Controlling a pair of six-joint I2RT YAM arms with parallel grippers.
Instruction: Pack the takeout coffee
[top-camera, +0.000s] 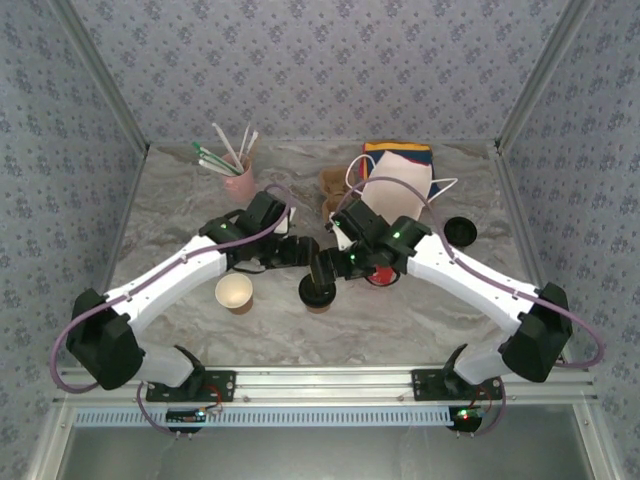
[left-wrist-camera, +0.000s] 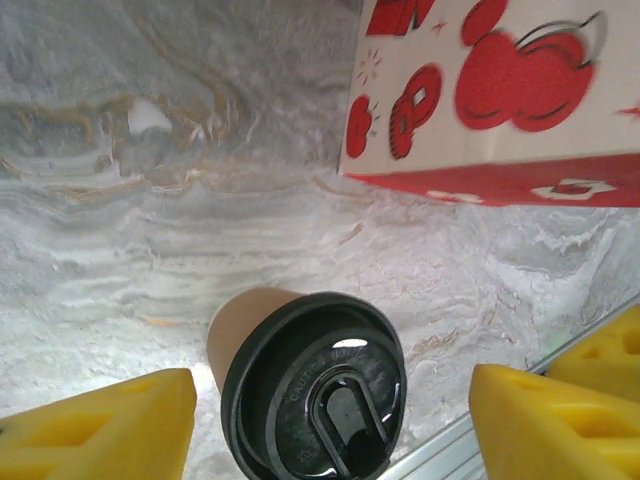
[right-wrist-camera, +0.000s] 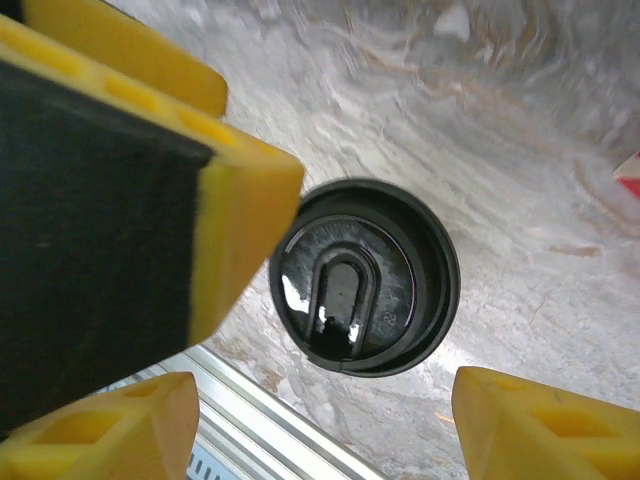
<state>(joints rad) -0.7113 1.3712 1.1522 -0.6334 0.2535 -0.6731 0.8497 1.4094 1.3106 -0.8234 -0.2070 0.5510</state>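
Marbled grey table (top-camera: 170, 220) sits between walls papered in a small floral print. Near its front middle stands the takeout coffee (top-camera: 318, 292), upright with its black lid on, and a lidless paper cup (top-camera: 234, 292) stands well to its left. Both arms reach in over the coffee. From the left wrist, the left gripper (left-wrist-camera: 330, 410) is spread wide, the coffee between its yellow fingers (left-wrist-camera: 100, 425) without touching them. A red-and-white printed box (left-wrist-camera: 490, 90) lies beyond. The right gripper (right-wrist-camera: 325, 425) is likewise spread, hanging above the lid (right-wrist-camera: 365, 275). A large yellow-and-black block (right-wrist-camera: 120, 200) beside the lid is probably the left arm's finger.
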